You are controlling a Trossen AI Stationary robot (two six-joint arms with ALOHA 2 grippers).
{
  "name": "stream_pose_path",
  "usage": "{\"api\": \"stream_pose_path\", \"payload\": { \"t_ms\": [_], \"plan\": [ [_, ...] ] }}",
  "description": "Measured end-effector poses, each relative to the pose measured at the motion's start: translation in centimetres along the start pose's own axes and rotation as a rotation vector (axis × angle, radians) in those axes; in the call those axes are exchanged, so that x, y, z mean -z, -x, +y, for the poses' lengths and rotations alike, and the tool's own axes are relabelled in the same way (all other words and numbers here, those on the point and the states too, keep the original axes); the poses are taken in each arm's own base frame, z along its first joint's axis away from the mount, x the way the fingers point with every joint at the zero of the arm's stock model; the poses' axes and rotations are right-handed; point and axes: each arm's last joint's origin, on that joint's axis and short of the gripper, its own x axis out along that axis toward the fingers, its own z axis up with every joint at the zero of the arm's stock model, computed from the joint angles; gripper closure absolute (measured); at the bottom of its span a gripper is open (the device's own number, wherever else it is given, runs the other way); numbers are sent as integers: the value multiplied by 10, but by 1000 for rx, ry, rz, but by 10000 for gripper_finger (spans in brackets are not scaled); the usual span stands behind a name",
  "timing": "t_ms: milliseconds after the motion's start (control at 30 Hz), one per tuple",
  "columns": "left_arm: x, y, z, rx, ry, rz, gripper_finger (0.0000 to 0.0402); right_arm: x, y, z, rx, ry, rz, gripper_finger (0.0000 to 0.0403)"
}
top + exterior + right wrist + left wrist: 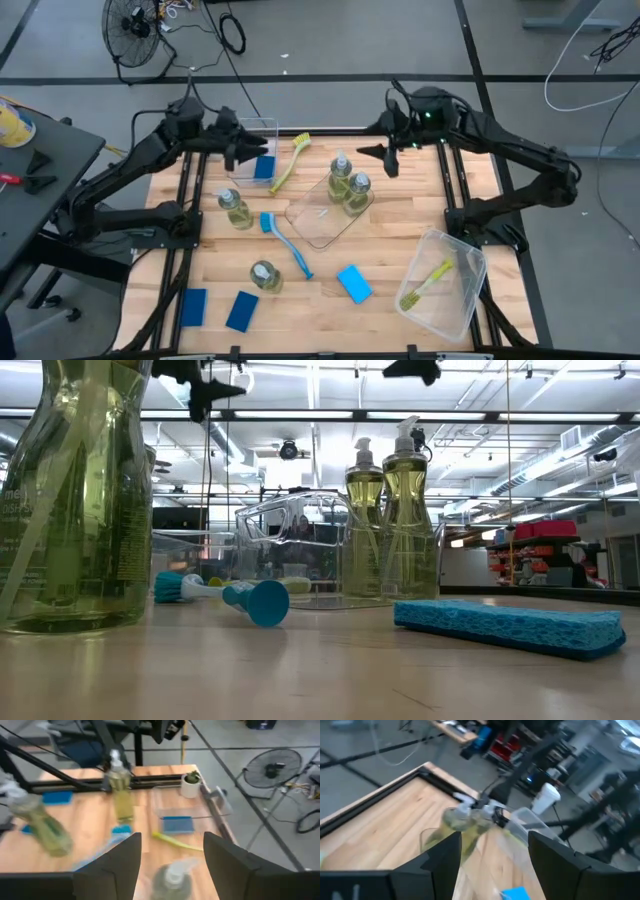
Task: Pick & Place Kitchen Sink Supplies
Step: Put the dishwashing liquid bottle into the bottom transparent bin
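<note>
Left gripper (pixel 243 150) hangs wide and empty high above the far-left bin (pixel 243 126) holding a blue sponge (pixel 264 167), its long axis running toward the table's near edge, just right of the fingers.

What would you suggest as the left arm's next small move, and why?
Probably swing toward the nearest loose item, the soap bottle standing just in front of the bin. The left gripper hangs open and empty above the clear bin, where one blue sponge already lies, so this drop looks finished.
</note>
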Motion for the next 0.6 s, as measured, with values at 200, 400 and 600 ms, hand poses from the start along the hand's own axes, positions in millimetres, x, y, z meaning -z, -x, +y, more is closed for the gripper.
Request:
{"api": "stream_pose_path", "payload": {
  "t_ms": [200,400,600],
  "plan": [
    [7,9,-20,96,-116,35,170,0,13,18,-51,-90,12,188],
    [26,15,-31,124,-66,183,170,11,14,35,-99,-169,144,188],
    [31,28,-42,97,-89,214,170,13,7,45,2,-128,174,188]
  ]
}}
